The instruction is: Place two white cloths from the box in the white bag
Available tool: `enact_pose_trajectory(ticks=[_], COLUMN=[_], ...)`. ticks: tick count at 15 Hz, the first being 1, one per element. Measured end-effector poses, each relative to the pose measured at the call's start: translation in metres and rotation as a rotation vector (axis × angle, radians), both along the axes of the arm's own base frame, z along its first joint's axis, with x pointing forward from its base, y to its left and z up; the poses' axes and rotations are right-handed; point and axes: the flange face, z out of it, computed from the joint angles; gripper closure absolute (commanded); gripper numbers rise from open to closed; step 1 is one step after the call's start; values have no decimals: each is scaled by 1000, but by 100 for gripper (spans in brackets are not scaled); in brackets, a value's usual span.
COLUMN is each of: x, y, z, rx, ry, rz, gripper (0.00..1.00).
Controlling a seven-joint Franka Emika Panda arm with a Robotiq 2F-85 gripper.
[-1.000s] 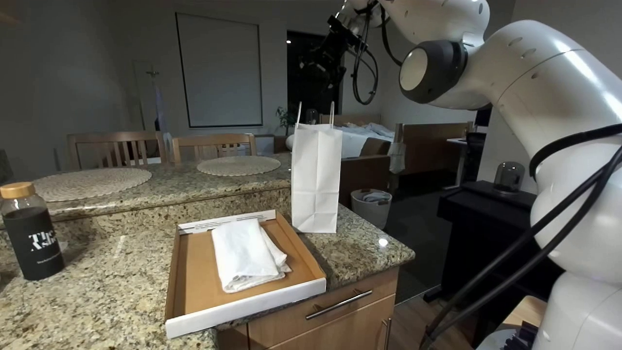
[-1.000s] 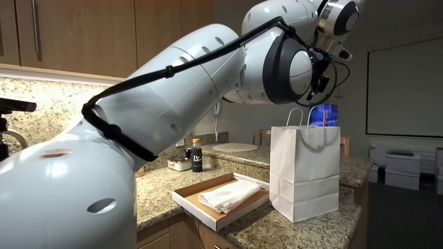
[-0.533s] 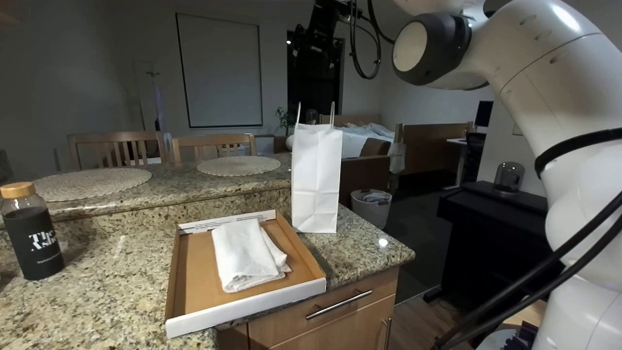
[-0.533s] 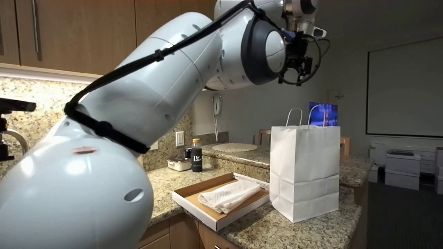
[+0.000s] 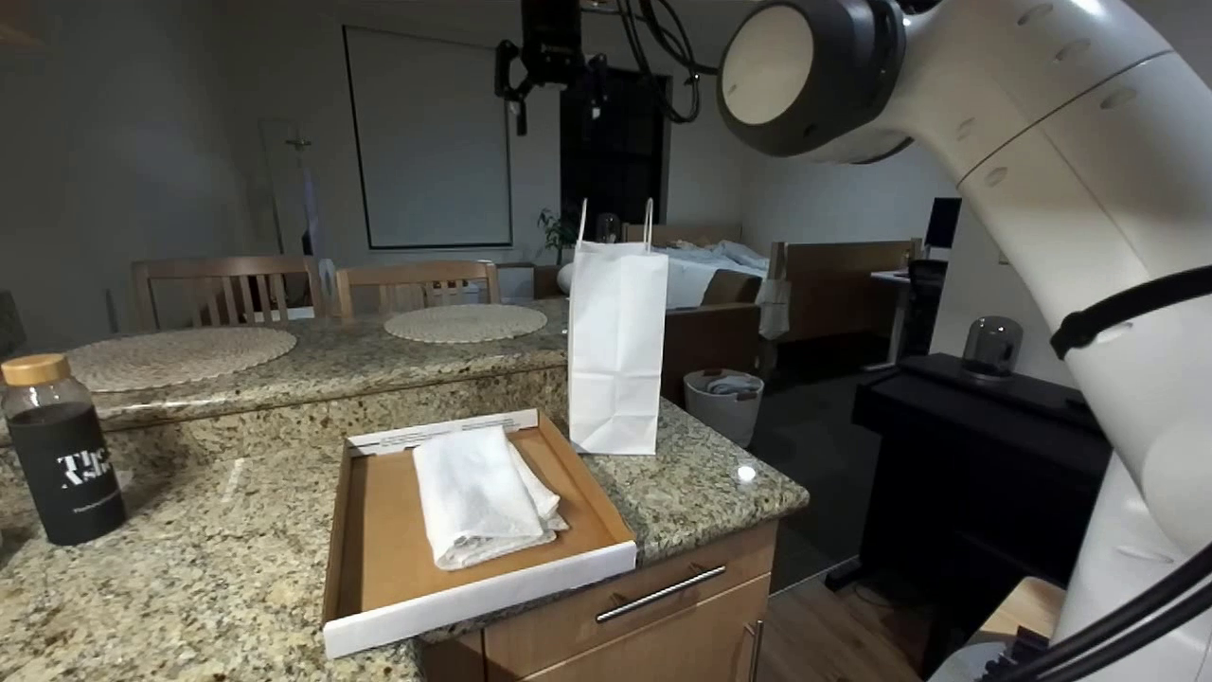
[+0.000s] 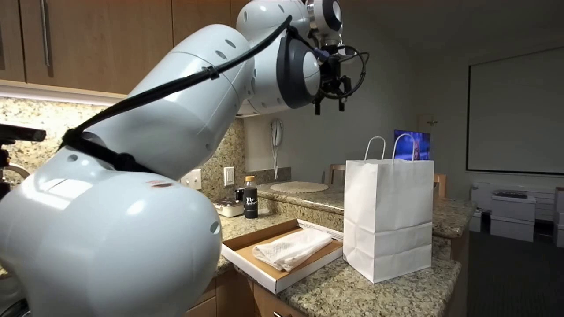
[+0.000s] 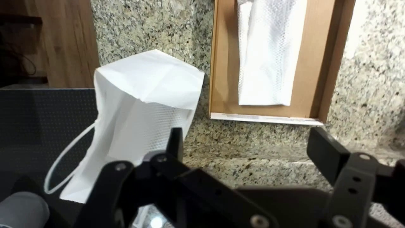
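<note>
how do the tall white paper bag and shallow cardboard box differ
The tall white paper bag stands upright; the shallow rectangular cardboard box lies low. The bag looks white throughout, while the box has a brown floor. The box openly shows folded white cloth; the bag's sides hide its inside in both exterior views. Both are open-topped and rest on the speckled stone counter.

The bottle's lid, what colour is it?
Golden tan, a bit like wood. The lid shows best in an exterior view.
</note>
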Motion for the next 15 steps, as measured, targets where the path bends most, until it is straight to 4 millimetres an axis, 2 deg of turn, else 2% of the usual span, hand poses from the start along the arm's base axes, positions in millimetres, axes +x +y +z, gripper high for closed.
enact_pose_trajectory(ticks=[3,6,11,15], x=[-2,1,10,11], y=[49,78,95,94], z=[-11,-28,-49,-50], rx=[10,85,146,146], ry=[23,56,85,84], rz=[126,200,222,222], gripper=[0,0,0,0])
